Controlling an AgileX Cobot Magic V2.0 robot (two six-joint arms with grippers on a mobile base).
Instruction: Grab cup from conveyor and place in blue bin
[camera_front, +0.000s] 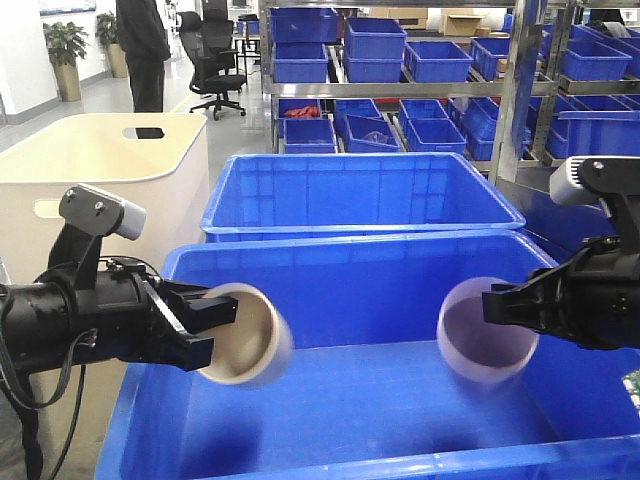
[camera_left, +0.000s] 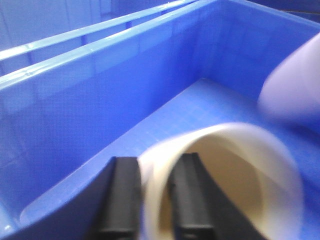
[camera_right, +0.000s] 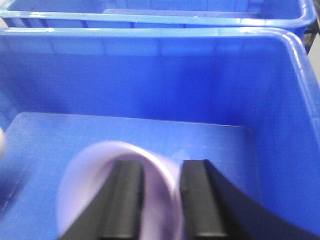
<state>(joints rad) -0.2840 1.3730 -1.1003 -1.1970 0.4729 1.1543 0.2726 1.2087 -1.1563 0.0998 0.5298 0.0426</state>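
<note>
Two cups hang over the inside of the near blue bin (camera_front: 350, 252), both smeared by motion while the fingers look sharp. The cream cup (camera_front: 250, 338) (camera_left: 240, 180) has its wall between the fingers of my left gripper (camera_front: 222, 330) (camera_left: 156, 162), one finger inside and one outside, with the gap wider than the wall. The lilac cup (camera_front: 487, 338) (camera_right: 85, 185) sits the same way in my right gripper (camera_front: 492, 305) (camera_right: 163, 167). The lilac cup (camera_left: 295, 85) also shows at the right of the left wrist view. The bin floor (camera_right: 150, 135) lies bare below. The conveyor is out of view.
A second large blue crate (camera_front: 360, 190) stands right behind the near bin. A cream-white tub (camera_front: 100, 160) with handle slots is at the left. Steel shelves with smaller blue bins (camera_front: 440, 60) fill the back, and a person (camera_front: 145, 50) stands far left.
</note>
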